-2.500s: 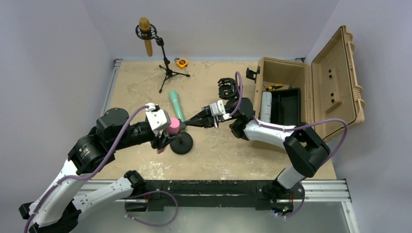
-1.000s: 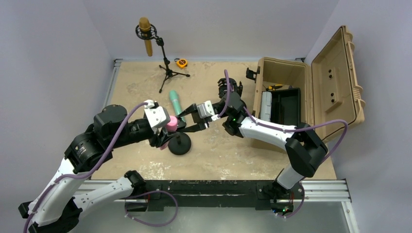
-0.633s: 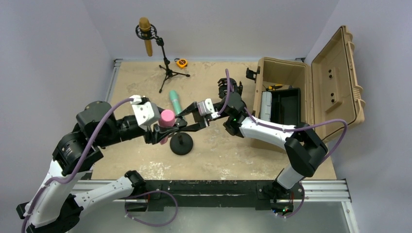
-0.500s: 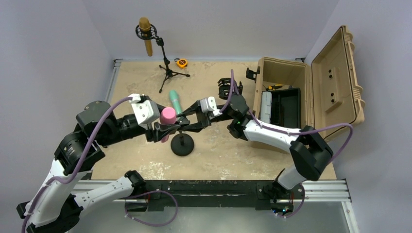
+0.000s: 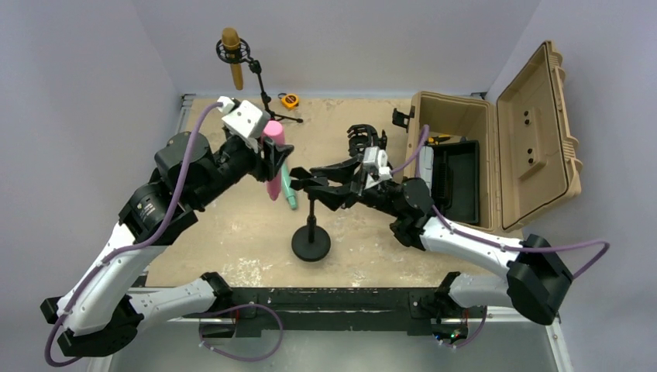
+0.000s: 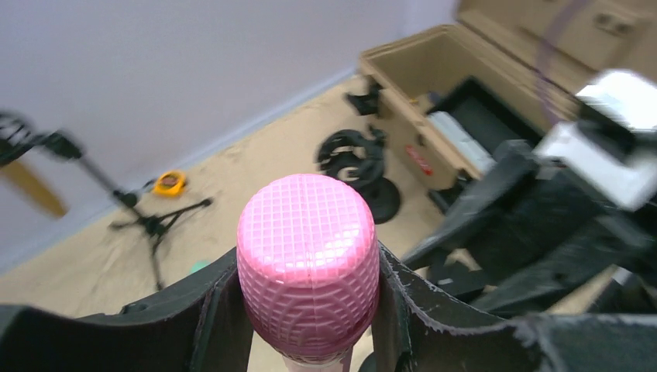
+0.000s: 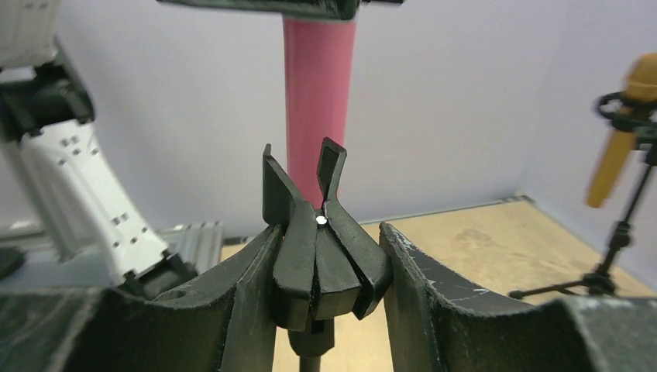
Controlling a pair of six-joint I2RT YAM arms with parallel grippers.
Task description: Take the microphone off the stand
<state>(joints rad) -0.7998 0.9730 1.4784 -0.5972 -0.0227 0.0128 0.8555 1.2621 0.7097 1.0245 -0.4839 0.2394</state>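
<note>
The pink microphone (image 5: 273, 180) hangs upright, head up, gripped by the closed left hand (image 5: 275, 155) at upper left of centre, clear of and up-left from the clip (image 7: 318, 232), which the right hand (image 5: 316, 186) pinches atop the stand (image 5: 311, 246).

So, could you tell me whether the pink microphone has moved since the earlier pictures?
Yes: the pink microphone, held in the left gripper, moved up the view, toward the fixed tripod.
</note>
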